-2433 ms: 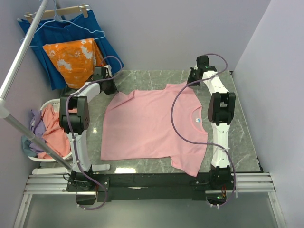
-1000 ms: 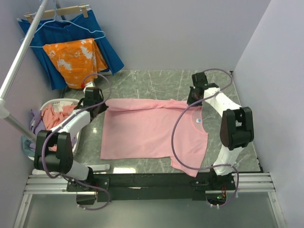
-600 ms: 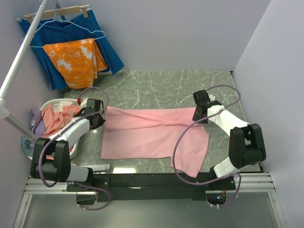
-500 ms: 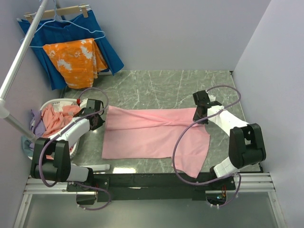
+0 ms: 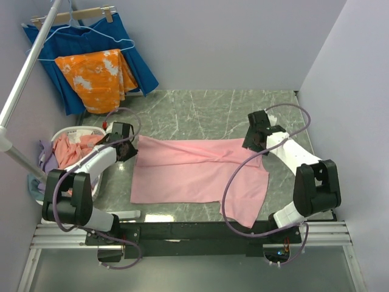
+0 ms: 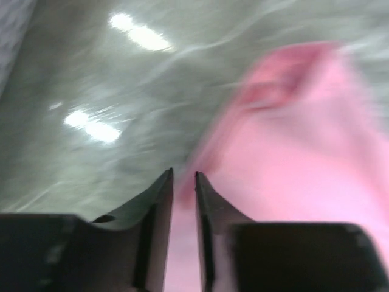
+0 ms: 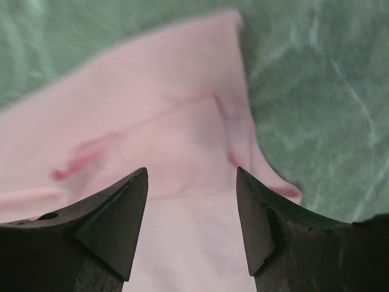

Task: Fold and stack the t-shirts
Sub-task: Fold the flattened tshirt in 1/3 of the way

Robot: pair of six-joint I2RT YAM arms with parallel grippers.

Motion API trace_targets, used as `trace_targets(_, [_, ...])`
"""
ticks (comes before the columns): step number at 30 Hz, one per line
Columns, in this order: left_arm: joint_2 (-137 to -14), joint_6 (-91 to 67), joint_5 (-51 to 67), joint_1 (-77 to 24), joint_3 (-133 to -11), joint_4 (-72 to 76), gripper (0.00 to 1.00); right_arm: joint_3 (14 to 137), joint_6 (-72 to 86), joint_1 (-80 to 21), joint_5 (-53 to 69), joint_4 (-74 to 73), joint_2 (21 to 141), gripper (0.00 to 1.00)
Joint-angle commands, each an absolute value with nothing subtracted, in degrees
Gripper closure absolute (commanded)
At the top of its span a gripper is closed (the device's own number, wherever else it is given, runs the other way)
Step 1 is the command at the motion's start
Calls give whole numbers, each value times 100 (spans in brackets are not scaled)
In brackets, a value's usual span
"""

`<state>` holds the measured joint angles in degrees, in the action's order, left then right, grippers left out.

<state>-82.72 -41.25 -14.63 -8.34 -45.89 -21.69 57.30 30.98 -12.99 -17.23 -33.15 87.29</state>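
A light pink t-shirt [image 5: 194,173] lies across the marble table, its far edge folded toward me and one sleeve hanging at the near right. My left gripper [image 5: 129,150] hovers at the fold's left corner. In the left wrist view the t-shirt [image 6: 292,140] lies under that gripper [image 6: 183,175], whose jaws stand a narrow gap apart. My right gripper [image 5: 252,145] is over the fold's right end. The right wrist view shows it [image 7: 191,173] wide open above the t-shirt [image 7: 152,121], holding nothing. More t-shirts, salmon-pink [image 5: 68,152] and lilac [image 5: 46,152], fill a basket.
The white basket [image 5: 79,130] stands on the table's left end. An orange blotched cloth [image 5: 94,73] and a dark blue pleated cloth [image 5: 137,58] hang at the back left. A metal rack pole [image 5: 24,79] slants across the left side. Walls close in behind and on the right.
Both grippers drew the shirt's far edge toward me, folding it over. Their jaws have since parted and let go of the cloth, the right wide, the left only slightly.
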Motion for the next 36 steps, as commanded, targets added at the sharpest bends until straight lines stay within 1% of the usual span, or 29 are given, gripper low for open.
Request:
trace_targets(1, [-8278,-3929,-475,-870,-5193,-1301,71,6494,2997,-1336,-1267,-2891,9059,33])
trace_targets(5, [-8806,-3788,-360,-914,-5677,-1424,71,6890,2971,-1345,-766,-2743,9579,34])
trace_targets(9, [-9201,-3762,-185,-914,-5634,-1196,73,7040,2988,-1336,-431,-2619,9861,34])
trace_targets(13, [-9316,-3806,-44,-914,-5564,-1204,74,7014,2971,-1345,-299,-2549,10002,34])
trace_targets(20, [-9167,-3806,-97,-923,-5177,-1256,74,6785,2927,-1354,-176,-2426,10072,34])
trace_targets(28, [-8798,-3893,-633,-958,-4747,-1494,72,6618,2909,-1397,-70,-2399,10063,34])
trace_targets(30, [-8596,-3972,-737,-976,-4650,-1424,70,6601,2900,-1406,-53,-2399,10081,34])
trace_targets(32, [-8482,-4007,-843,-976,-4544,-1432,66,6583,2892,-1415,-26,-2399,10081,34])
trace_targets(36, [-8324,-4034,-1125,-984,-4465,-1459,62,6574,2892,-1459,-18,-2391,10099,34])
